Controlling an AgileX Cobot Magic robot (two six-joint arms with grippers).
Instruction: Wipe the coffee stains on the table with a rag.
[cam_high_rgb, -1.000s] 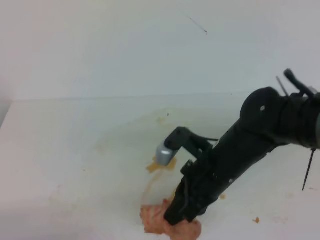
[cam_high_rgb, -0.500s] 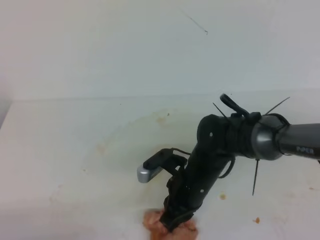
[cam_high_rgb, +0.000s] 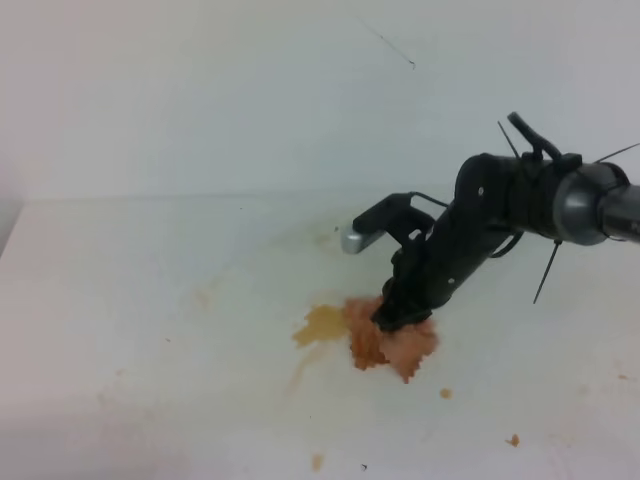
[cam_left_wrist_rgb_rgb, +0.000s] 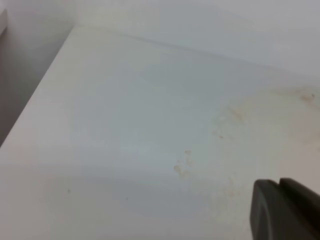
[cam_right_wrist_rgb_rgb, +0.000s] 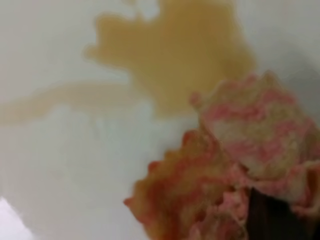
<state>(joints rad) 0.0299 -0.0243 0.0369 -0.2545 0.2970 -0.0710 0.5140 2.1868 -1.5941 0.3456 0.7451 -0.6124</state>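
No readable text

No letters, labels, brands or numbers can be made out on any surface in these three views.

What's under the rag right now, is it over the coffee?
The rag lies on the table, its left edge touching the amber coffee stain, pinned by the right gripper. Whatever liquid lies beneath it is hidden.

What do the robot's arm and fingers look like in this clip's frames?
The right arm is matte black, with a grey cylindrical section near the frame's right edge. Thin black cable ties stick out around that joint, and a slim cable loops along the wrist. A bracket carries a small silver-grey camera. The right gripper has dark fingers. Of the left gripper only a dark, blocky corner shows.
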